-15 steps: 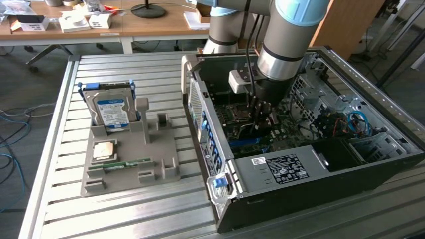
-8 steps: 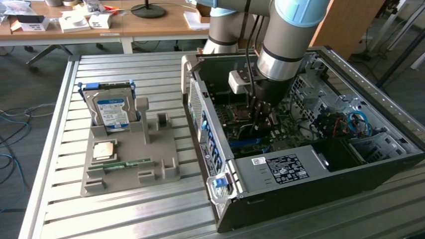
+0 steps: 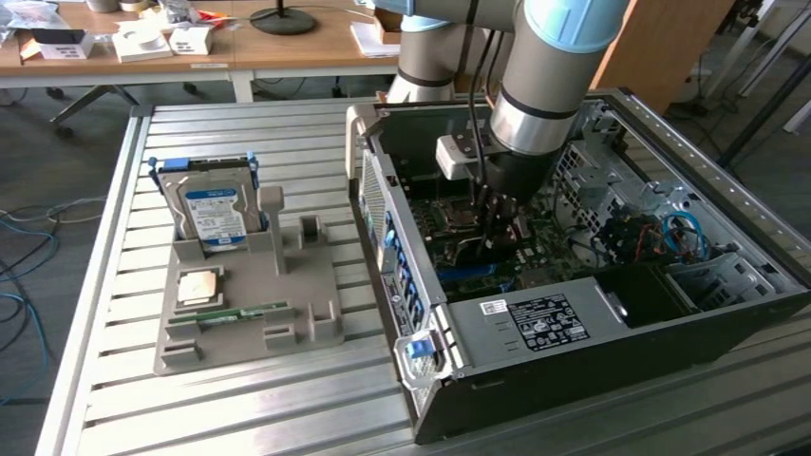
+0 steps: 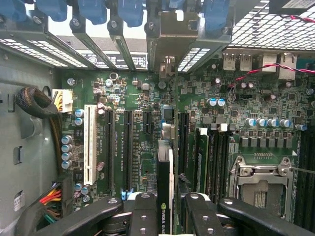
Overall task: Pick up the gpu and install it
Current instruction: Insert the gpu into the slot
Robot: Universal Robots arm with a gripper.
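Because the side panel is off and the computer case [image 3: 609, 370] lies on its side on the slatted table [image 3: 114, 285], the motherboard [image 4: 142, 98] faces up, so the arm [image 3: 545, 85] can reach straight down into it. The arm stands vertical over the middle of the case, which judging from this keeps the card square to the board.

On the exterior view's left, well apart from the case, the grey fixture tray [image 3: 304, 323] holds the spare parts in their own seats. The hard drive [image 3: 213, 217] stands upright at the far end. The green memory stick [image 3: 228, 313] lies flat near the front. The upright seat beside the hard drive carries no card.

The gpu [image 4: 165, 177] is inside the case, held edge-on above the motherboard, its labelled edge facing the wrist camera. The gripper [image 4: 165, 211] is clenched on it, one finger [image 4: 142, 211] on each flat face. This grip leaves the connector edge free on the board side. The card lies parallel to the long black expansion slots [image 4: 127, 147] and near the middle of the row. The rear blue retention clips [image 4: 93, 10] lie beyond its far end. Whether the card touches a slot cannot be told.
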